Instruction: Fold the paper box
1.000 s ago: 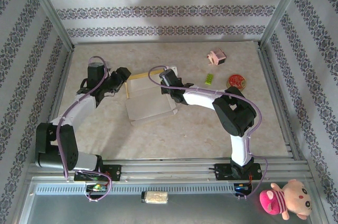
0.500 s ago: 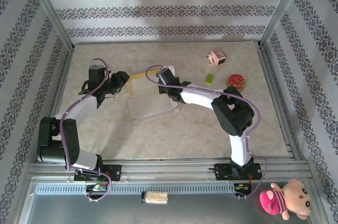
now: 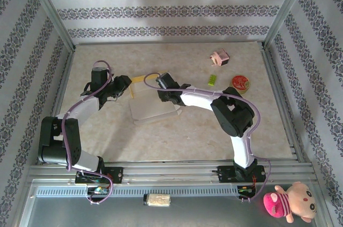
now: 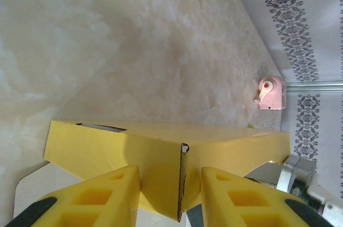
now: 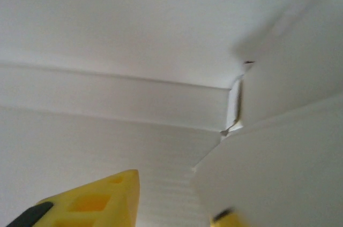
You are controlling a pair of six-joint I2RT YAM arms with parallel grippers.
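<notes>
Left wrist view: the left fingers [image 4: 102,197], set narrow, straddle a raised yellow wall of the paper box [image 4: 236,149], which lies mid-scene on the tabletop [image 3: 177,141]. The right fingers [image 5: 91,203], slightly apart and empty, face its white inside. Pinching squarely at the crease should keep the wall upright.

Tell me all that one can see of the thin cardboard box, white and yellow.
The thin cardboard paper box, white inside, yellow outside, lies on the marbled table, half folded: its far yellow wall stands raised, with creases and a slit corner inside. The left gripper straddles that wall; the right gripper hangs over the white inside.
</notes>
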